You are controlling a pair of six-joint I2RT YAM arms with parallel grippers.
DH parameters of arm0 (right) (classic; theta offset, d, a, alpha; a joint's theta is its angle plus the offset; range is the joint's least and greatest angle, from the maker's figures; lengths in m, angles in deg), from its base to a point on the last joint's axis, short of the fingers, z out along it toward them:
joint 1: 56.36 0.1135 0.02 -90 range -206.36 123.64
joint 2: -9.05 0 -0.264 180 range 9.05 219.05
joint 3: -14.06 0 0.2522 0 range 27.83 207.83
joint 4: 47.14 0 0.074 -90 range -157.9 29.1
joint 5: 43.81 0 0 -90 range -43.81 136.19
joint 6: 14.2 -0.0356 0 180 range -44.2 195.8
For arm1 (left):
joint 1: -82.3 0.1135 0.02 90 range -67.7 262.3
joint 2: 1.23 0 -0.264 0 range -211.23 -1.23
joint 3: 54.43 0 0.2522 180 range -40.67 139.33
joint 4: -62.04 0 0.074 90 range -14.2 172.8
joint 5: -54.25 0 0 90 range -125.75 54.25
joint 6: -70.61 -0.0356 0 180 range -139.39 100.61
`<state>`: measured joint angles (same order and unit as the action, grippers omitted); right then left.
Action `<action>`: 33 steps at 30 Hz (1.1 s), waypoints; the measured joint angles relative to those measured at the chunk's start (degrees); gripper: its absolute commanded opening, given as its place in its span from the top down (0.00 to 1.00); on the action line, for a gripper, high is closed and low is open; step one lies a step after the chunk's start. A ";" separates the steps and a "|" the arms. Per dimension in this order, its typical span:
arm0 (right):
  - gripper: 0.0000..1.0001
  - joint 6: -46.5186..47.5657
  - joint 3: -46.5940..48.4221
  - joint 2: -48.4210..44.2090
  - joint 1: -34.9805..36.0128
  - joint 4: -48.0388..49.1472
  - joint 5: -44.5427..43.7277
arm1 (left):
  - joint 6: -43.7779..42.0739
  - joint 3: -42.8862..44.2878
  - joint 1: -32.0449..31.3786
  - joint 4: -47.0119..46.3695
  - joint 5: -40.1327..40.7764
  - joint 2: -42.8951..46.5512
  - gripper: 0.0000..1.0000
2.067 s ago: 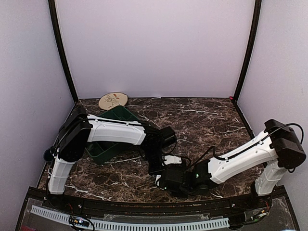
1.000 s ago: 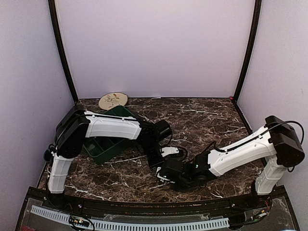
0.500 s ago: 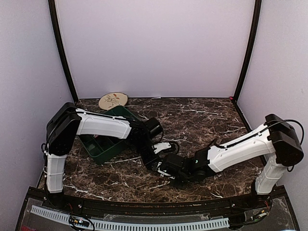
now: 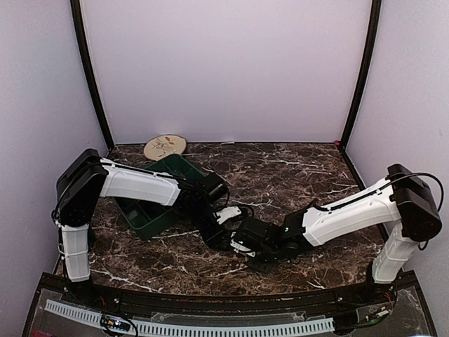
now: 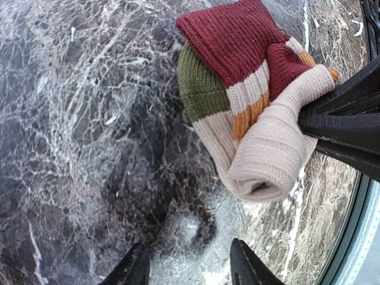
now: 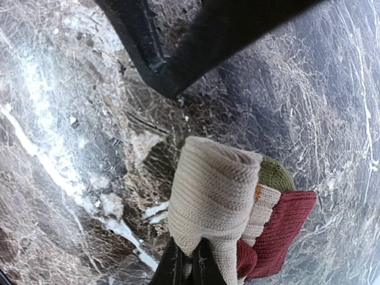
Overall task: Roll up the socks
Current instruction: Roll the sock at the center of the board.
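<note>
The right fingers (image 6: 172,270) are pinched shut on the cream cuff of the half-rolled striped sock (image 5: 249,101), which lies on the counter (image 5: 71,119). The left fingers (image 5: 133,270), half spread and empty, hover just beside it. From them the sock lies ahead and to the right.

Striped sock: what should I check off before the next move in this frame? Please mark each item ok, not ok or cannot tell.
1. Right gripper shut on the striped sock, pinching its cream end: ok.
2. Left gripper open, with only bare table between its fingers: ok.
3. Roll complete: the cream end is coiled, but the dark red end sticks out unrolled: not ok.
4. Sock resting on the table rather than lifted: cannot tell.
5. Second sock located: it shows in no view: cannot tell.
6. Green bin apart from both grippers: ok.
</note>
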<state>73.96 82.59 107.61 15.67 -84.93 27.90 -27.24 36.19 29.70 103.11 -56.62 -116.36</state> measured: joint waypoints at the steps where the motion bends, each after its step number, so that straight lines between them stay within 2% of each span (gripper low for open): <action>1: 0.96 -0.07 0.04 -0.02 -0.11 -0.07 0.31 | 0.20 -0.55 0.02 -0.52 0.22 0.33 0.50; 23: 0.97 -3.67 0.76 -0.68 -3.13 -1.25 6.99 | 5.29 -11.76 2.75 -9.75 3.17 7.19 0.50; 33: 0.97 -7.10 1.70 -0.68 -8.74 -1.70 17.66 | 7.93 -23.78 2.99 -17.05 9.86 15.78 0.51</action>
<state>66.85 84.29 106.93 6.93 -86.64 45.56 -19.31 12.41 32.69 86.06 -46.76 -100.58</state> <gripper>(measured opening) 0.033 0.494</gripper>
